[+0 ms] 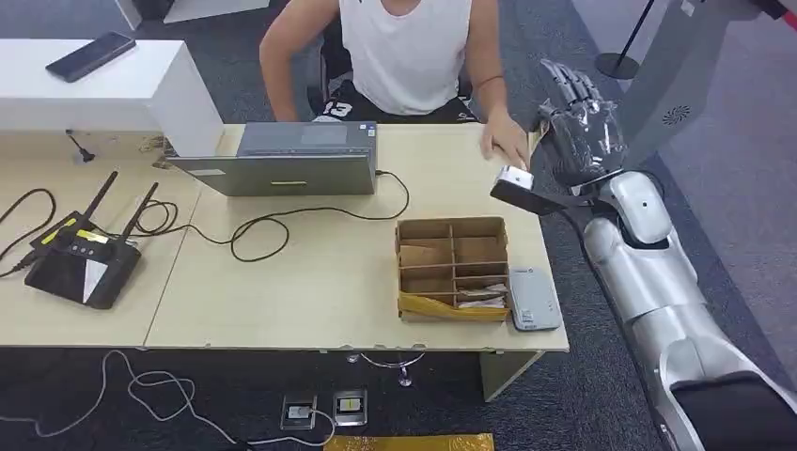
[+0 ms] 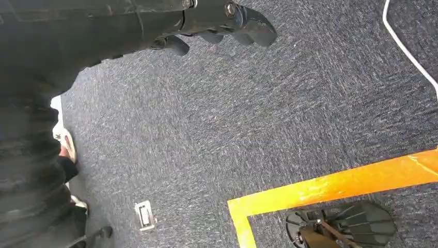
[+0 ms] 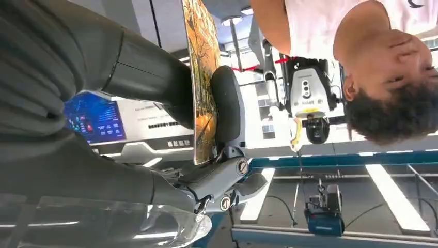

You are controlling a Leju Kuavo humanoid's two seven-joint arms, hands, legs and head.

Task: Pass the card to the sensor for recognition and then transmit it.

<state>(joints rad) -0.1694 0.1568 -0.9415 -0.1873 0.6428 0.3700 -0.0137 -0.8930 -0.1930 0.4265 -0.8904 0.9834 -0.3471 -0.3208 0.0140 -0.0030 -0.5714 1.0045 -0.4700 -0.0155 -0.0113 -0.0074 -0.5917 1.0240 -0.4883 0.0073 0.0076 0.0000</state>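
Observation:
My right hand point(image 1: 578, 122) is raised beyond the table's right end, fingers pointing up. It pinches a card with an orange and yellow picture point(image 3: 202, 77) between the thumb point(image 3: 227, 103) and a dark finger point(image 3: 150, 67); the card point(image 1: 539, 139) appears as a thin tan edge. A person's hand point(image 1: 506, 141) reaches right up to that edge; I cannot tell whether it grips it. The white card sensor point(image 1: 534, 299) lies flat on the table's front right corner. My left hand point(image 2: 227, 20) hangs over the carpet, holding nothing.
A cardboard divider box point(image 1: 453, 268) stands just left of the sensor. A grey laptop point(image 1: 291, 160) with its cable, a black router point(image 1: 80, 258) and a white counter with a phone point(image 1: 91, 54) lie farther left. The person sits behind the table point(image 1: 310, 310).

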